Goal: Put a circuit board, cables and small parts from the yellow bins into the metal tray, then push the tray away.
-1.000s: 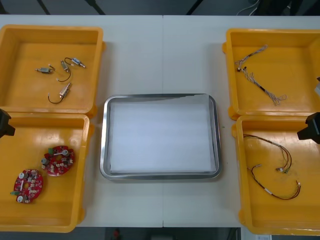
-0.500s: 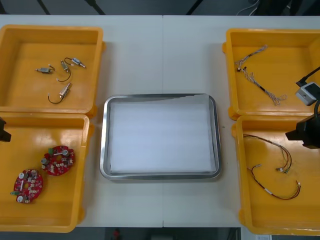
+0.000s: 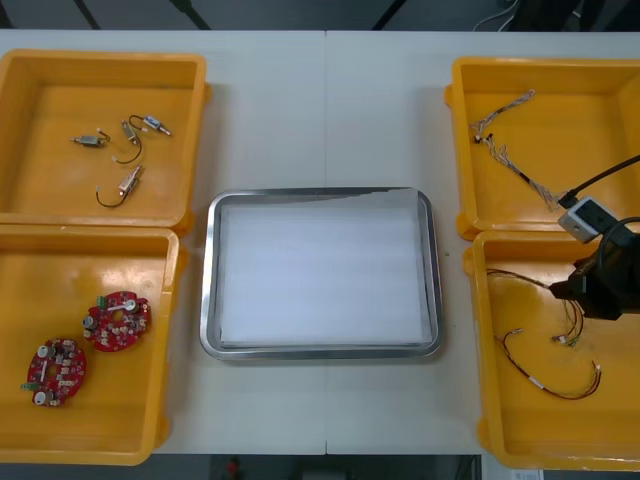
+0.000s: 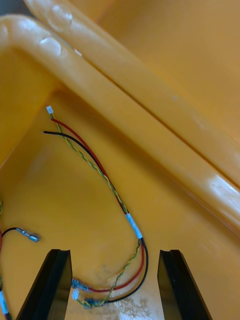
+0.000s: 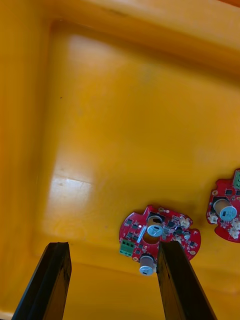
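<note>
- The right gripper (image 4: 114,255) hangs over the yellow bin (image 3: 480,350) at the tabletop's near right corner. Its fingers are spread either side of the red and yellow cable (image 4: 134,226), likely lined up to pinch its loop.
- The left gripper (image 5: 112,246), also spread and holding nothing, hangs above the near left bin (image 3: 170,330), with a circuit board (image 5: 159,239) beside one finger.
- The metal tray (image 3: 208,280) sits mid-tabletop, white inside.
- A second cable (image 4: 22,232) beyond one finger is cut off at the wrist picture's edge. From above, the arm covers part of the cables.

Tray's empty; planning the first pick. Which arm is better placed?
Right, likely: the right gripper, open, hangs low over a cable, fingers straddling it. The left gripper, open, has a board at one finger, not centred.
</note>
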Robot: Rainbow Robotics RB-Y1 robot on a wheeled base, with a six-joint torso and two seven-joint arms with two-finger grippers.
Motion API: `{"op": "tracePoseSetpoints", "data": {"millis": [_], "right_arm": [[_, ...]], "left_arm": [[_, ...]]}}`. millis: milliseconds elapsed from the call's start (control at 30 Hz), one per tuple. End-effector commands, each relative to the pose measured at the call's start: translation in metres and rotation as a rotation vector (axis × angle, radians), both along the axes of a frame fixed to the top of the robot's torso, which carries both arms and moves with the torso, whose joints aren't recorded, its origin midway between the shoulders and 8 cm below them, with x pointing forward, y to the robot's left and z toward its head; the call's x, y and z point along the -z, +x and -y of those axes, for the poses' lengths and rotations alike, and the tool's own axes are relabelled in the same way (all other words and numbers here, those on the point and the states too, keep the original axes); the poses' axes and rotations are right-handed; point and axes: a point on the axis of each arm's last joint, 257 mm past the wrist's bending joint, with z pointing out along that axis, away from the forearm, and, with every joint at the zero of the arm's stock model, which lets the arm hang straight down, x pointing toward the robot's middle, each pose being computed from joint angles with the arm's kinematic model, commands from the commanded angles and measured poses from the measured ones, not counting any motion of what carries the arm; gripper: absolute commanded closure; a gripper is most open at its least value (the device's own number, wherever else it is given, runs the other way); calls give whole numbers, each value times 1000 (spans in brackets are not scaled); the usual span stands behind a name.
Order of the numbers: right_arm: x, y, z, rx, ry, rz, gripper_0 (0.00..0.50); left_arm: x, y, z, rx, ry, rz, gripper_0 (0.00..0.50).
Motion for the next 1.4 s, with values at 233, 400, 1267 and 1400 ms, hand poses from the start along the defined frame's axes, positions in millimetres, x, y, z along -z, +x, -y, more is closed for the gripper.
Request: {"op": "tracePoseSetpoints", "data": {"millis": [233,400,1267,1400], "right_arm": [[29,-4,24,-3,-76,-16,0],[29,1,30,0,-90,-6,0],[34,24,20,-13,-39,67,0],[38,29,19,-8,-27,72,0]], "left_arm": [[20,-5,3,-68,-52,57,0],[33,-5,6,-67,-61,97,0],[73,-13,40,-136,-119,114,0],[77,-13,41,-177,-129,113,0]]}}
